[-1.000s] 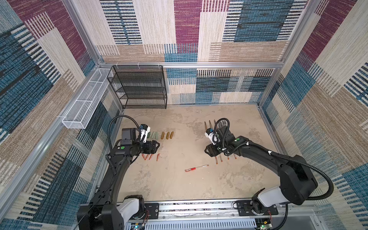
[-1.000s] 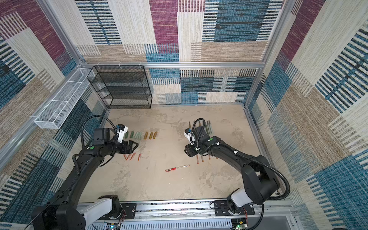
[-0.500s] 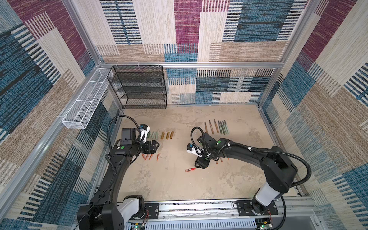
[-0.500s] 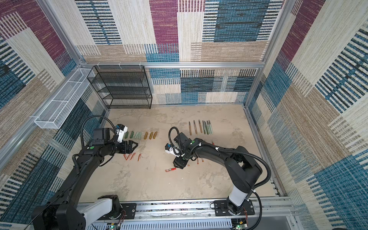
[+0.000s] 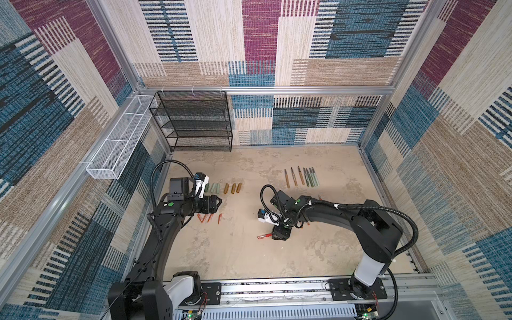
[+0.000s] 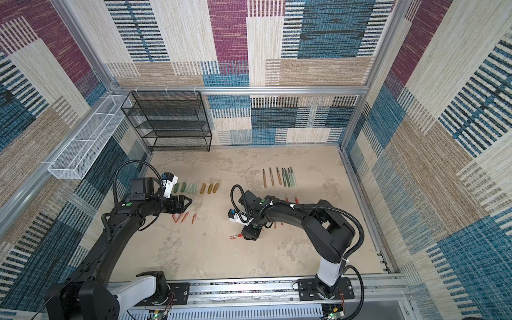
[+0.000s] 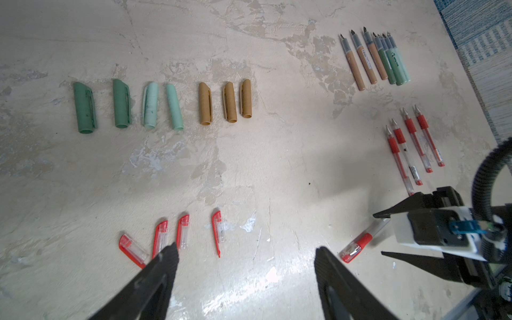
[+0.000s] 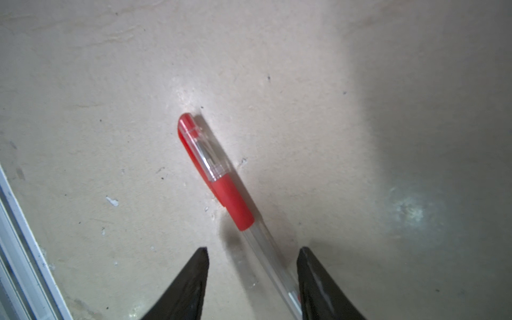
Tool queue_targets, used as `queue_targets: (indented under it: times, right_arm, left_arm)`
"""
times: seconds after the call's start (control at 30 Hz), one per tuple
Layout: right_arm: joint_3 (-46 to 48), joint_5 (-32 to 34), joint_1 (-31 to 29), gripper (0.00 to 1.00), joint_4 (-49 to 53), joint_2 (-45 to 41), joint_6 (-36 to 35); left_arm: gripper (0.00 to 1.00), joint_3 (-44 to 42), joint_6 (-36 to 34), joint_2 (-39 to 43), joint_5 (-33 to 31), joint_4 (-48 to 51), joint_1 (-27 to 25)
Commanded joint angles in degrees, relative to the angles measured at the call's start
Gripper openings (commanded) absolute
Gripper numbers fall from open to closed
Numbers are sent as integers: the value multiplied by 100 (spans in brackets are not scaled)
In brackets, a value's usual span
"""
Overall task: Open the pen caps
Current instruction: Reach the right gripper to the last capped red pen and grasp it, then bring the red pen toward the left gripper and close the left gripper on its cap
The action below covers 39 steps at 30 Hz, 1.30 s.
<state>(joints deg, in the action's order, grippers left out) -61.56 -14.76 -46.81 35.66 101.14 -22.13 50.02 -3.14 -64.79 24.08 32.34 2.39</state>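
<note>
One capped red pen [image 8: 221,180] lies on the table, its clear-and-red cap [image 8: 199,144] still on; both top views show it [image 5: 264,236] [image 6: 236,236]. My right gripper [image 8: 252,249] is down over it, open, its fingers either side of the clear barrel, which lies against one finger. Loose pen caps lie on the left: green ones [image 7: 122,104], gold ones [image 7: 230,102] and red ones [image 7: 182,231]. Above the red caps hovers my left gripper [image 7: 246,248], open and empty, also seen in a top view [image 5: 219,201].
Uncapped brown and green pen bodies [image 7: 371,58] lie in a row at the far right, with red pen bodies [image 7: 412,144] nearer. A black wire shelf [image 5: 194,122] stands at the back left, beside a white wire basket [image 5: 119,144] on the left wall.
My right arm swung from the red pen bodies leftward and came down over the capped red pen, its jaws narrowing. The left arm has barely moved.
</note>
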Motion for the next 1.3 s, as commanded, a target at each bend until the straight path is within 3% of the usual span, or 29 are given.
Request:
queue_targets:
  times: [0.0, 0.37, 0.6, 1.0, 1.27]
  right_arm:
    - [4, 164, -2, 49, -74, 77, -13]
    - [-277, 587, -6, 19, -86, 439, 108]
    - [-644, 880, -10, 5, -283, 369, 404]
    - [-781, 430, -12, 6, -1658, -240, 1675]
    - [-474, -72, -62, 6, -2902, -585, 2597]
  left_arm:
    - [81, 36, 40, 18, -48, -83, 7]
    - [81, 38, 43, 6, -77, -81, 7]
    - [81, 31, 74, 11, 138, -112, -2]
    - [77, 188, 850, -94, 1721, -291, -333]
    - [72, 351, 1222, -248, 2154, -363, -476]
